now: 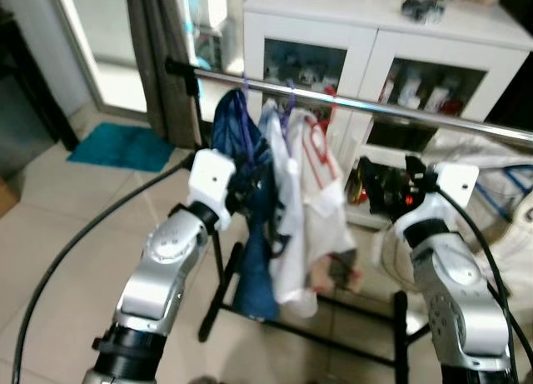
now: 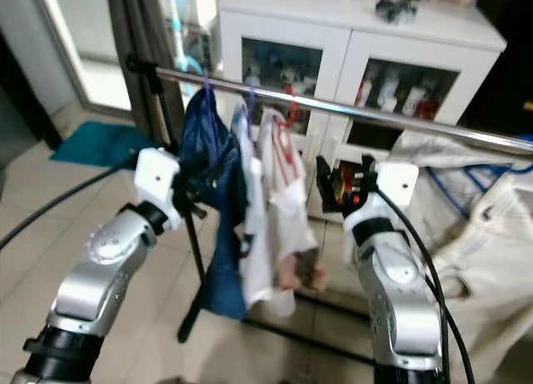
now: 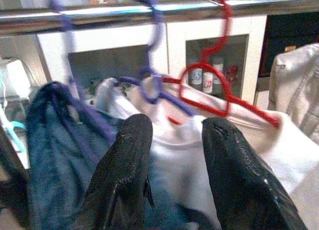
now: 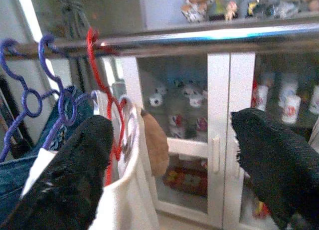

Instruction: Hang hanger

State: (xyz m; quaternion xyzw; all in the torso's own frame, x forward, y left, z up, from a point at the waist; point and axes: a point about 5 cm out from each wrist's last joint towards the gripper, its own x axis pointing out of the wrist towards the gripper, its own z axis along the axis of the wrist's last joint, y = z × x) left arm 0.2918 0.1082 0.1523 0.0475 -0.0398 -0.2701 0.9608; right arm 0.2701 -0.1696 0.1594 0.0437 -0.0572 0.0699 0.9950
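Observation:
A metal rail (image 1: 391, 110) carries two purple hangers (image 3: 156, 35) and a red hanger (image 4: 94, 70). A dark blue garment (image 1: 229, 134) hangs on the leftmost hanger, with white garments (image 1: 312, 201) beside it on the others. My left gripper (image 3: 177, 125) is raised close to the blue garment (image 3: 55, 140). It is open, with the white cloth just beyond its fingertips. My right gripper (image 4: 172, 125) is held up to the right of the white garments, below the rail. It is wide open with nothing in it.
A white cabinet (image 1: 375, 51) with glass doors stands right behind the rack. A grey curtain (image 1: 158, 59) and a teal mat (image 1: 121, 147) are at the left. Pale cloth (image 1: 500, 201) is draped at the right. The rack's black legs (image 1: 333, 334) and a black cable (image 1: 83, 234) cross the tiled floor.

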